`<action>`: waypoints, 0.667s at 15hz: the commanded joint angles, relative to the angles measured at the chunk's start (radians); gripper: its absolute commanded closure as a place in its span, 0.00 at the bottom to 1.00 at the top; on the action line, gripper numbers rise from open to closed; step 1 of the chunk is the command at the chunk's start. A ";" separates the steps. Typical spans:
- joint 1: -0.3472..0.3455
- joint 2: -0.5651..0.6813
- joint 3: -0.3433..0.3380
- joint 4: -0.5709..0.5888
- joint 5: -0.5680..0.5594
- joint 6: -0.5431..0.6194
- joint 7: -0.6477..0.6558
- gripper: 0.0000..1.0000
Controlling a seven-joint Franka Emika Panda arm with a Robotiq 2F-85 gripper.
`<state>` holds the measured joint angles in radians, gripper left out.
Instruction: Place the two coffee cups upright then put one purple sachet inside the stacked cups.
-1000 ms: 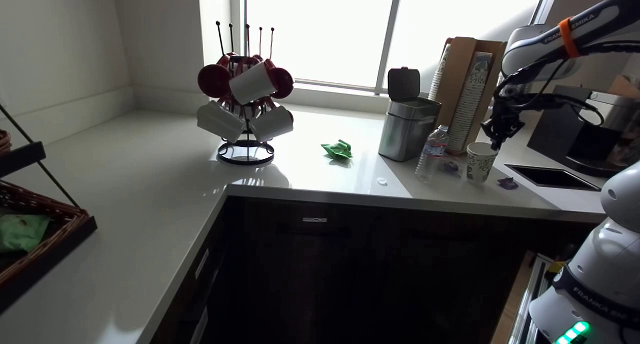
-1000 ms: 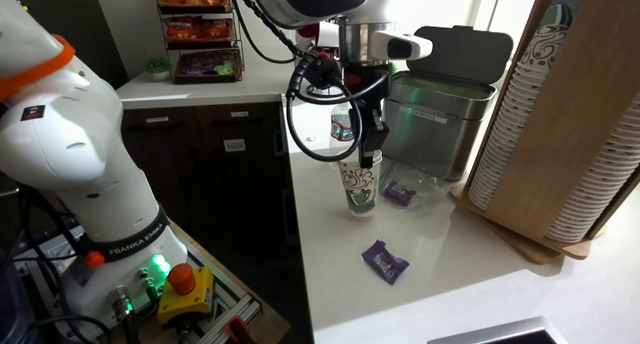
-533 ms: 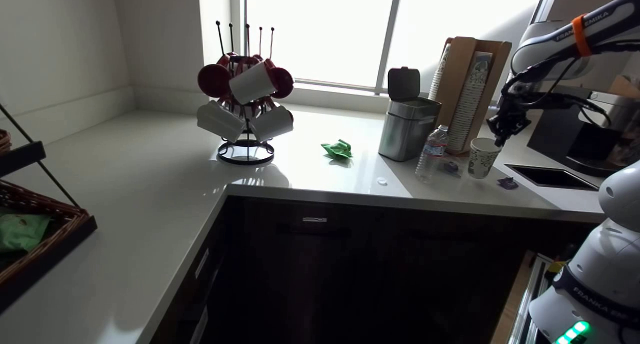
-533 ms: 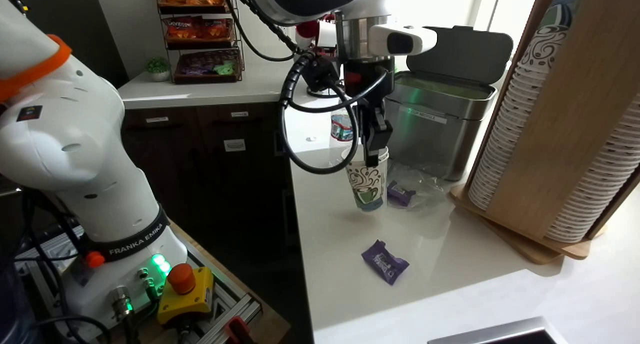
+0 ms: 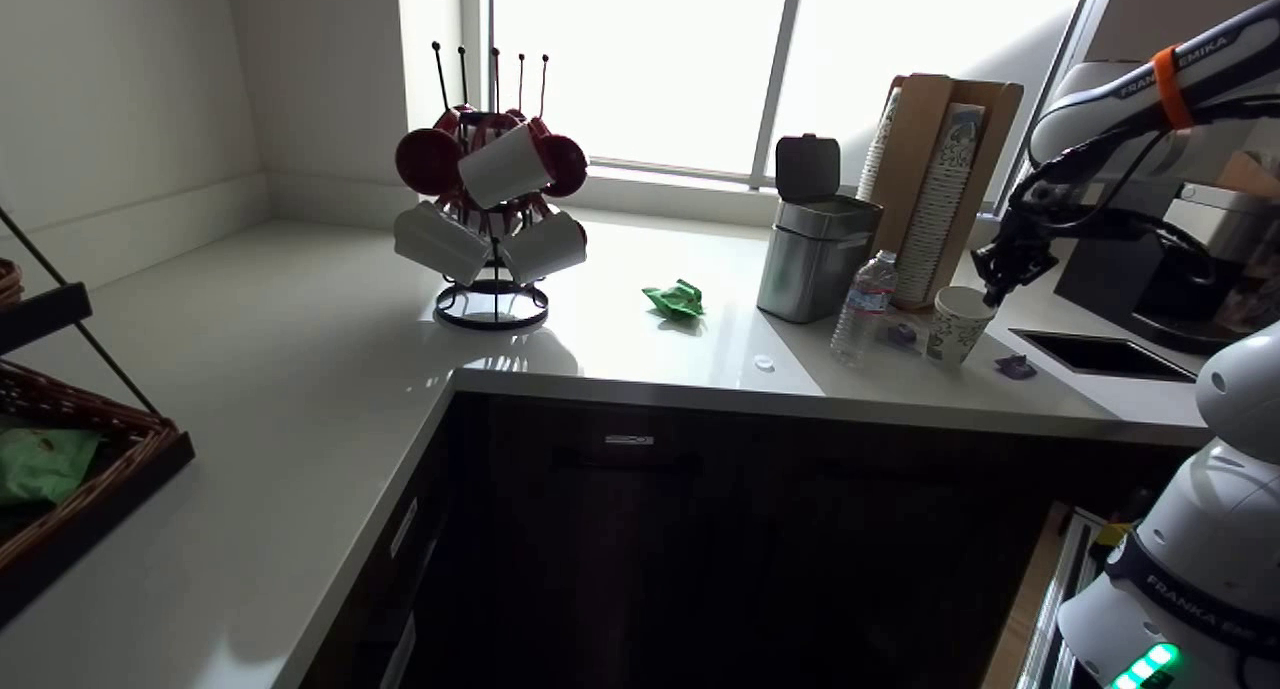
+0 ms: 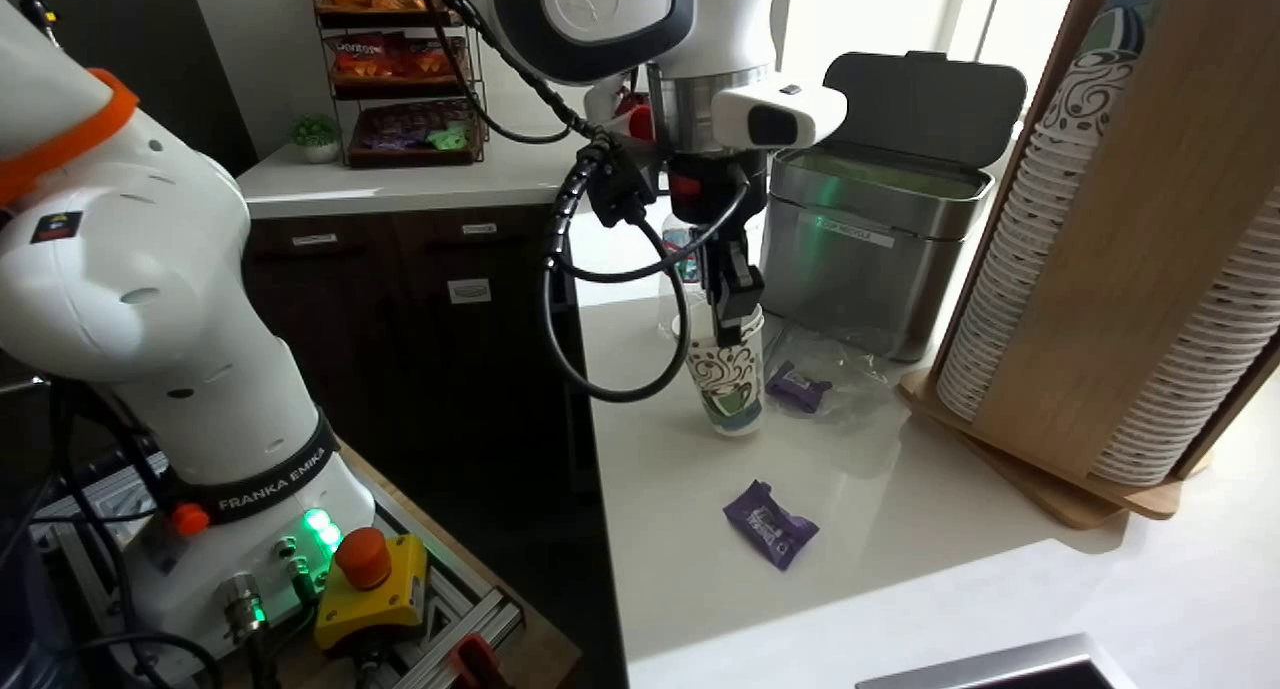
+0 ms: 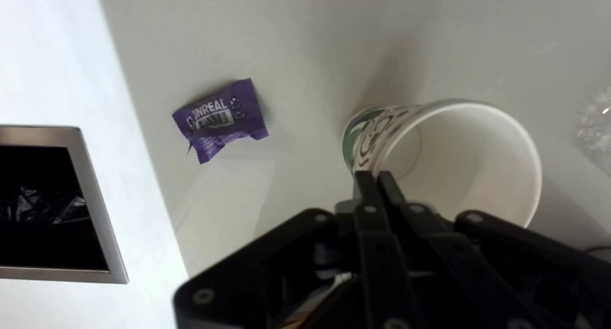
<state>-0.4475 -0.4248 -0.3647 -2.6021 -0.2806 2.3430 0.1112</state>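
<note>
Paper coffee cup (image 6: 722,381) in the grip, purple sachet (image 7: 226,119) not in it yet

So I reckon this is the "stand the cups upright" step. The Robotiq gripper (image 7: 375,176) has its jaws clenched on the cup wall, roughly 9 o'clock on the rim in the wrist view. The cup leans a little, mouth up, on or just over the counter (image 6: 680,559), couldn't say which. No clue if it's 2 nested cups (only 1 mouth shows).

Next move, my guess: level it, get the base flat, let go gently, since light paper could tip. Then grab the loose purple sachet at 10 o'clock from the gripper, wrist view again. A 2nd sachet (image 6: 797,387) sits at 3 o'clock from the cup in an exterior view, in or just beside a clear plastic bag (image 6: 858,394).

Readable stuff: the loose sachet says UNREAL over a barcode (image 7: 213,120). FRANKA EMIKA wraps the robot base (image 6: 275,487). Between 10 and 11 o'clock from the cup, well back, there's a Doritos bag (image 6: 362,61). The steel bin (image 6: 870,269) between 1 and 2 o'clock has a strip that seems to end in MIDDLE, start too fuzzy.
</note>
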 commanded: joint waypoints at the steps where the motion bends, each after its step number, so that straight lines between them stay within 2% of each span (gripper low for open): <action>1: -0.013 -0.044 -0.008 -0.061 0.042 0.042 -0.039 0.99; 10: -0.017 -0.081 -0.037 -0.071 0.166 0.040 -0.091 0.99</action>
<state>-0.4576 -0.4706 -0.3859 -2.6477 -0.1615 2.3690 0.0576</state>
